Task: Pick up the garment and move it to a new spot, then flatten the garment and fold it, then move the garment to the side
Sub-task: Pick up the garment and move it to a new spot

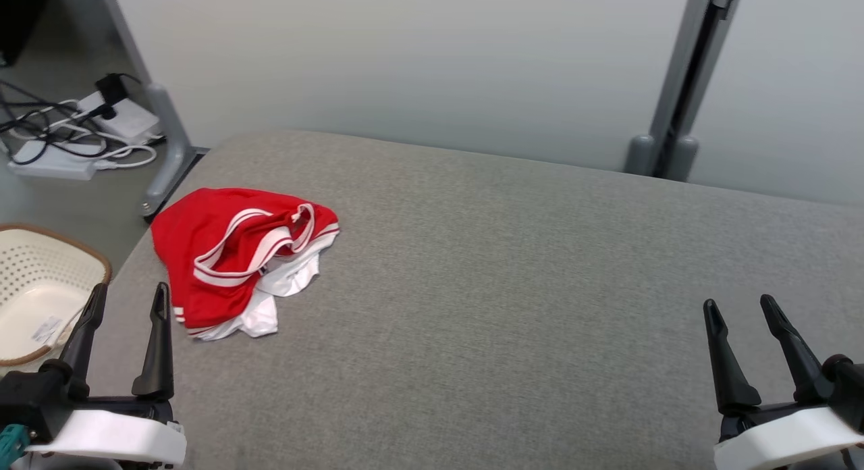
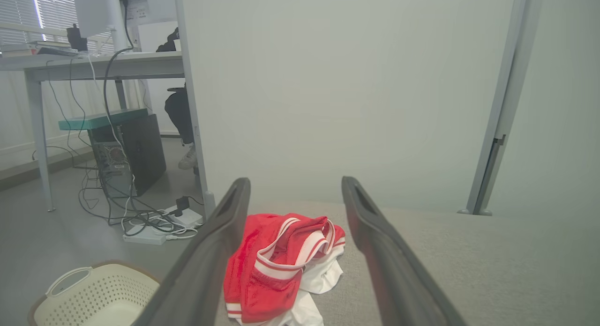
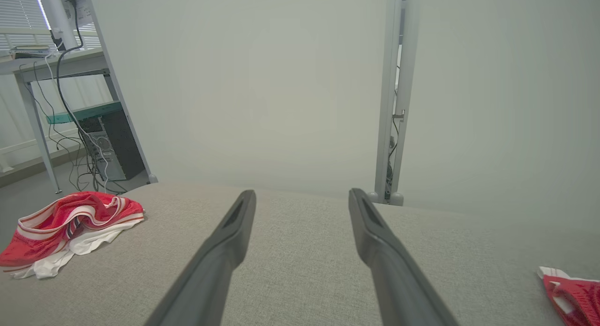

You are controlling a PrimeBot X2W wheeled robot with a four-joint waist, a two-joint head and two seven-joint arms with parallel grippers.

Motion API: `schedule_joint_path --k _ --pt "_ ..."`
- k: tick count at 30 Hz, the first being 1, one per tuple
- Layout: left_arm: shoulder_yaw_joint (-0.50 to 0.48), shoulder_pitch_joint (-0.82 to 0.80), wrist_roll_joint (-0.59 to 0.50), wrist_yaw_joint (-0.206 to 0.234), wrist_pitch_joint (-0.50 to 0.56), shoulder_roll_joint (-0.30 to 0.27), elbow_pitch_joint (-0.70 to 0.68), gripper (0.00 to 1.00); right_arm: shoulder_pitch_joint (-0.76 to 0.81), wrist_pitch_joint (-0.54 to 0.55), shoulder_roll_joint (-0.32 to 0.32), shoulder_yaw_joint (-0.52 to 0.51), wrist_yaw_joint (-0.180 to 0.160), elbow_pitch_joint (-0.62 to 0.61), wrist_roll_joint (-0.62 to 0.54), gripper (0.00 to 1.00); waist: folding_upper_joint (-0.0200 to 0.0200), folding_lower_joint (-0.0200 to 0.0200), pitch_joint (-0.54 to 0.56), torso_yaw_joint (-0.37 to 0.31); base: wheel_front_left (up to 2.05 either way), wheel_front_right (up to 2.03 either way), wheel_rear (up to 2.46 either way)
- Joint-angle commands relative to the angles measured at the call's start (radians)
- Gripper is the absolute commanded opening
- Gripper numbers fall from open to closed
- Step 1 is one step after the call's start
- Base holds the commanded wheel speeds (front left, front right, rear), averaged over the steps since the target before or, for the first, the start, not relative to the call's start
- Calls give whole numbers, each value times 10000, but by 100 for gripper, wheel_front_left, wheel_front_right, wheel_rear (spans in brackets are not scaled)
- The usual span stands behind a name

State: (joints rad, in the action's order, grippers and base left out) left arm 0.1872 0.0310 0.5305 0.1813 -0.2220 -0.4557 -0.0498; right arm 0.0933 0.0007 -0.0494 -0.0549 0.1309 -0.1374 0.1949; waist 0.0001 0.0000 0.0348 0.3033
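Inspecting the pick-up stage: the garment, red with white trim, lies crumpled in a heap at the left of the head view. It rests on the grey padded surface, close to that surface's left edge. The left hand sits at the lower left of the frame, fingers spread wide and empty, just beside the heap without touching it. The right hand sits at the lower right, likewise spread and empty, well apart from the garment.

Risks, as judged:
1. The heap is layered, red cloth over white. A pinch on a top fold may lift only one layer or the trim band, leaving the garment twisted and hard to flatten.
2. A drag in place of a lift could push the garment over the near edge, toward the basket or the floor.
3. Too deep a reach could snag the fingers in the padded cover.

Surroundings:
- The perforated basket stands at the left edge of the head view.
- Cables and power strips lie on the floor at the upper left, beside a grey partition post.
- A second red-and-white item shows at the lower right of the right wrist view; its identity is unclear.
- A person's shoe shows left of centre in the left wrist view, beyond the partition.
- Nothing stands between the left hand and the garment.
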Motion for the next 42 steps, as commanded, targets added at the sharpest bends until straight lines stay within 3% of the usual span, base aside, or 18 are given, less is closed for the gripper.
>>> schedule_joint_path --k 1,9,24,32,38,42 --pt "-71 -123 38 -25 -71 -61 20 100 5 24 -26 27 -3 -34 82 100 -1 0 0 626 0 0 0" --pt "-175 -134 47 -94 -155 -157 14 100 -105 -103 -28 150 -3 93 206 100 -1 0 -17 1387 0 0 0" --pt "-181 -248 94 -21 -248 -34 30 100 -193 -134 -28 205 -3 110 251 100 -1 0 -226 1378 0 0 0" --pt "-475 -935 304 -179 -346 231 86 100 -661 108 -34 404 -3 -135 35 100 -1 0 -1063 811 0 0 0" --pt "-731 -2336 478 -730 -393 464 1095 100 -1205 350 -32 539 -3 -375 -245 100 -1 0 -2203 -41 0 0 0" --pt "-827 -3296 737 -1251 -400 613 2638 100 -1553 427 -32 654 -3 -516 -408 100 -1 0 -2971 -605 0 0 0"
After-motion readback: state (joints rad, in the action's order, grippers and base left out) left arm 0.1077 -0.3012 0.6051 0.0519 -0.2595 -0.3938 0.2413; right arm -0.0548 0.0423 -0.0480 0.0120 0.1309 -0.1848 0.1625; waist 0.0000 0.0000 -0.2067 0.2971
